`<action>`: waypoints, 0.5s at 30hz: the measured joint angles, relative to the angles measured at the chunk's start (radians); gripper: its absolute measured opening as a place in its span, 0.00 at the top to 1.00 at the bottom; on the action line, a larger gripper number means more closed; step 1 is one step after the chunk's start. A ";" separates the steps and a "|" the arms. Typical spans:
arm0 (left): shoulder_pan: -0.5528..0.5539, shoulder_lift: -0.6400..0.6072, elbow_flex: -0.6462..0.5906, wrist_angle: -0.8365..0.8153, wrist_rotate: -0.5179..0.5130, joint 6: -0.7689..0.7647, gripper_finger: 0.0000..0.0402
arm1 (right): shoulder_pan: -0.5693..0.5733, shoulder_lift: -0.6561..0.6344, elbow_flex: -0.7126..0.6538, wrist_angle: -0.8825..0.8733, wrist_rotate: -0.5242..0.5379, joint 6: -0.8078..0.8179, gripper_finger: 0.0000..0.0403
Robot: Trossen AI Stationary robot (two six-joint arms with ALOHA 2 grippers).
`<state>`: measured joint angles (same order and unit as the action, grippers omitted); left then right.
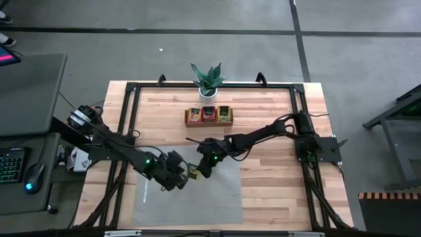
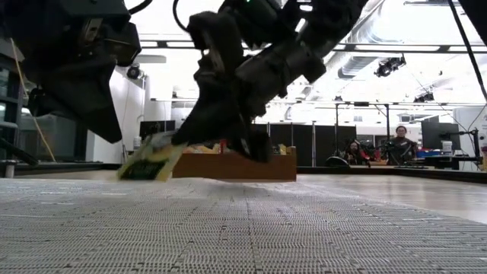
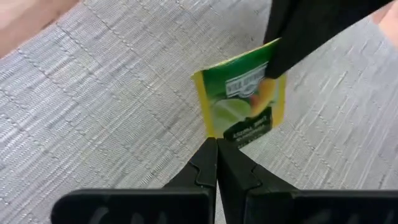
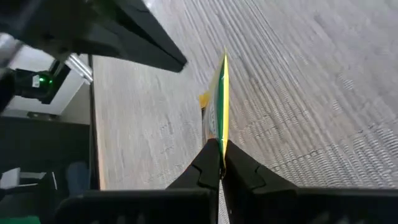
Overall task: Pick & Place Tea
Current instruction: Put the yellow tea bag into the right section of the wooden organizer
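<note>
Your left hand [image 3: 216, 144] is shut and empty, and your right hand [image 4: 221, 149] is clamped on one green-and-yellow tea sachet [image 3: 241, 99], pinching an edge. You have it lifted just above the grey mat [image 1: 217, 197], near the mat's far edge, in front of the wooden tray [image 1: 209, 116].

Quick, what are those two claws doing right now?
Left gripper: shut on nothing.
Right gripper: shut on the green tea sachet, above the grey mat.
</note>
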<state>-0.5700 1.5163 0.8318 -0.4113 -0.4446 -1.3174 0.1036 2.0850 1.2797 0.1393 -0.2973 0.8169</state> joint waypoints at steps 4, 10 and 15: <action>0.000 -0.008 0.000 -0.011 -0.004 0.000 1.00 | -0.001 -0.045 0.000 -0.045 0.017 -0.027 1.00; 0.000 -0.008 0.000 -0.012 -0.011 0.000 1.00 | -0.007 -0.139 0.000 -0.141 0.073 -0.078 1.00; 0.000 -0.008 0.000 -0.011 -0.018 -0.002 1.00 | -0.010 -0.252 0.000 -0.250 0.170 -0.135 1.00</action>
<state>-0.5699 1.5078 0.8322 -0.4225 -0.4623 -1.3197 0.0937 1.8330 1.2800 -0.1104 -0.1276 0.6824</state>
